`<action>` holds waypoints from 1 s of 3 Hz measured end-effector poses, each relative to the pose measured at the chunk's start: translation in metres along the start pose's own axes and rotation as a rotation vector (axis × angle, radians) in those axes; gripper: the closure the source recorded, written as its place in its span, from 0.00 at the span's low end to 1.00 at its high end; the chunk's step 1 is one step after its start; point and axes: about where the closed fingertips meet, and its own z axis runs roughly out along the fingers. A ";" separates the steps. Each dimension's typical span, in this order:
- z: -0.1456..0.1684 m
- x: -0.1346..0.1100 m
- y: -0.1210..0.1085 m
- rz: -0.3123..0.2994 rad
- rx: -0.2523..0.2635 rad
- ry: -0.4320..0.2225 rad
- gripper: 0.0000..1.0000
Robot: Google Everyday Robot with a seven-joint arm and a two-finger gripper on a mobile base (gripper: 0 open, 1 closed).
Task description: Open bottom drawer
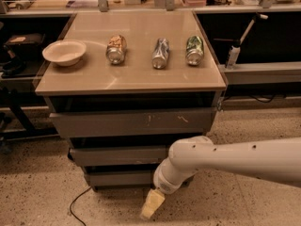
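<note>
While crosswise, btm drawer [120,178] behind jaws.

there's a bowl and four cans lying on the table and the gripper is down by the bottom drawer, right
Not quite: the camera view shows three cans, not four, lying on the table beside the bowl. The gripper is indeed down by the bottom drawer.
</note>
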 end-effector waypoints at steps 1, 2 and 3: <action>0.060 0.020 -0.020 0.100 -0.033 -0.055 0.00; 0.102 0.037 -0.042 0.166 -0.044 -0.087 0.00; 0.140 0.050 -0.059 0.208 -0.064 -0.102 0.00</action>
